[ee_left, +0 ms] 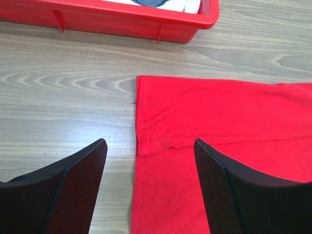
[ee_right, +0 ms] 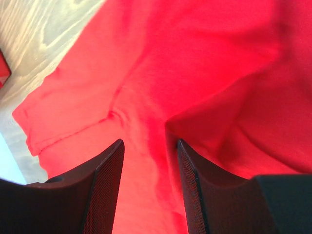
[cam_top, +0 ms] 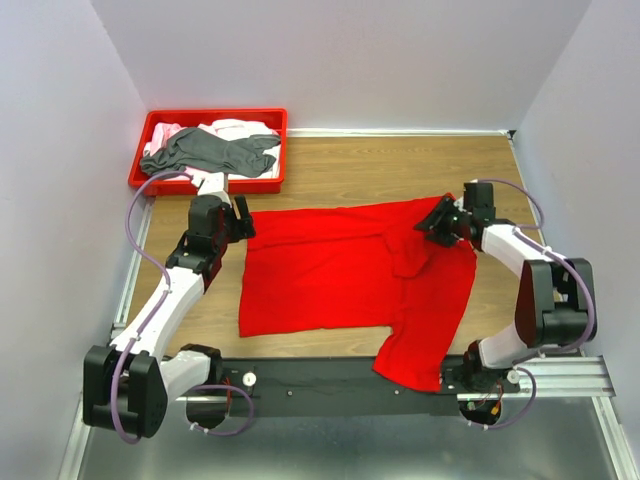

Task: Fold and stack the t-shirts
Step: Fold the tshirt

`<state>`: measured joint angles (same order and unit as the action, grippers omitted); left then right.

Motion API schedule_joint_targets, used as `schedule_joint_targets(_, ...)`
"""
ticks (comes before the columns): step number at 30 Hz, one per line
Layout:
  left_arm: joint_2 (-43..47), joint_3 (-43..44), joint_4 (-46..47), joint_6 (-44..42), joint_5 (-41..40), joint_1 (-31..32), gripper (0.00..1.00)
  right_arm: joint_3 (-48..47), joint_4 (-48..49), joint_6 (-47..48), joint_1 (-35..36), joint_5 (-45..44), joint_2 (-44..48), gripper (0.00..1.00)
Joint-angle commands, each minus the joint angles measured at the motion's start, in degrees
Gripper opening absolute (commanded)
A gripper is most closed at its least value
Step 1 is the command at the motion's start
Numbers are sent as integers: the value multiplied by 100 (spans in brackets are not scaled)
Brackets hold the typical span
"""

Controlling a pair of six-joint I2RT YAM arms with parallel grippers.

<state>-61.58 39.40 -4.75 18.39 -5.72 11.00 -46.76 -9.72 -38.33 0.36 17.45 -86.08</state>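
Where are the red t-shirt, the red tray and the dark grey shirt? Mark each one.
red t-shirt point(cam_top: 320, 270): top view, middle of its spread body.
red tray point(ee_left: 107, 22): left wrist view, its near side wall.
dark grey shirt point(cam_top: 205, 150): top view, middle of the bunched cloth.

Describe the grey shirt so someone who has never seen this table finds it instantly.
On the wooden table, look to the far left corner for the red plastic tray. The dark grey t-shirt lies crumpled on top of pale pink shirts there, the only dark cloth.
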Motion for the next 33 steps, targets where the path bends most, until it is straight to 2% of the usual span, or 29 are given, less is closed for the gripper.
schedule_joint_targets(1,-82,15,106,-73,88,33,80,-298,40,53,385,-251,-549,55)
schedule_joint_targets(5,-91,7,106,-90,97,33,80,-412,5,106,474,-453,-1023,55)
schedule_joint_targets(9,-152,15,106,-99,141,33,80,-649,-249,404,474,-374,-1121,53)
schedule_joint_targets(12,-161,24,106,-90,150,42,80,-851,-538,623,474,-461,-683,53)
schedule_joint_targets(16,-144,24,106,-90,141,51,80,-957,-988,835,465,-1093,-41,53)
schedule_joint_targets(20,-126,24,98,-99,115,51,80,-651,-1304,801,369,-1639,337,52)
schedule_joint_targets(26,-38,-2,97,-108,97,60,80,-71,-1296,677,78,-1298,321,39)
schedule_joint_targets(33,-29,-2,97,-108,115,60,80,71,-1015,572,69,-1165,-4,35)
